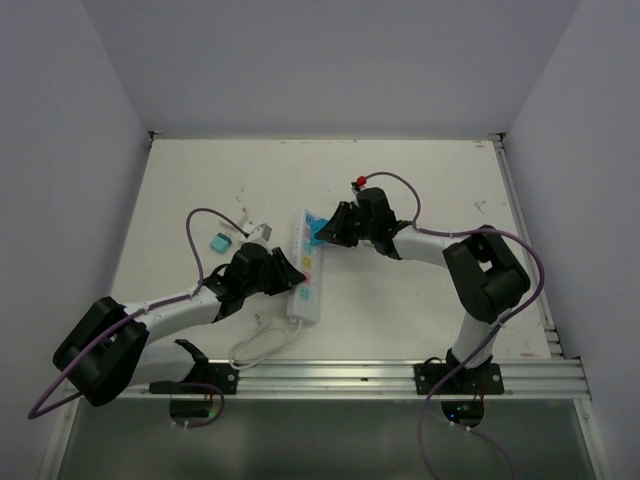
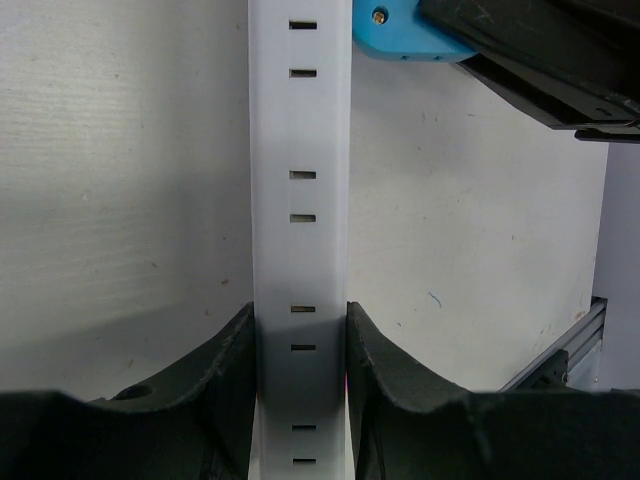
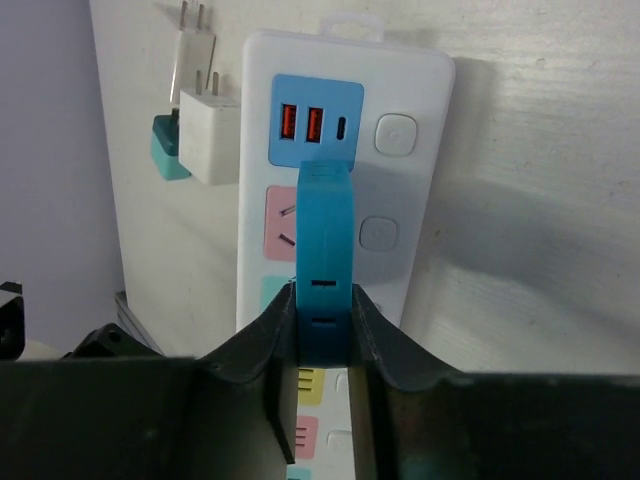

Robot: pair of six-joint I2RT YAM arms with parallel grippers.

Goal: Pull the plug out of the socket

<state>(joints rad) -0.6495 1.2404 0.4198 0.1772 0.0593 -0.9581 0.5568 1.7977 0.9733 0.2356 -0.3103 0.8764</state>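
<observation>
The socket is a long white power strip (image 1: 306, 287) with coloured outlet faces, lying lengthwise mid-table. My left gripper (image 1: 292, 276) is shut on its outlet face and underside near the cord end; the left wrist view shows the strip's slotted side (image 2: 300, 200) clamped between my fingers (image 2: 225, 375). A blue plug (image 3: 325, 230) stands on the strip (image 3: 410, 200) over the pink face, next to the blue one. My right gripper (image 3: 325, 310) is shut on the plug; its prongs are hidden. The plug also shows in the top view (image 1: 318, 230) and the left wrist view (image 2: 400, 35).
A white adapter (image 3: 208, 135) with bare prongs and a teal block (image 3: 165, 150) lie left of the strip's far end, also in the top view (image 1: 262, 230). The strip's thin white cord (image 1: 262, 345) loops toward the front rail (image 1: 400, 378). Walls enclose the table.
</observation>
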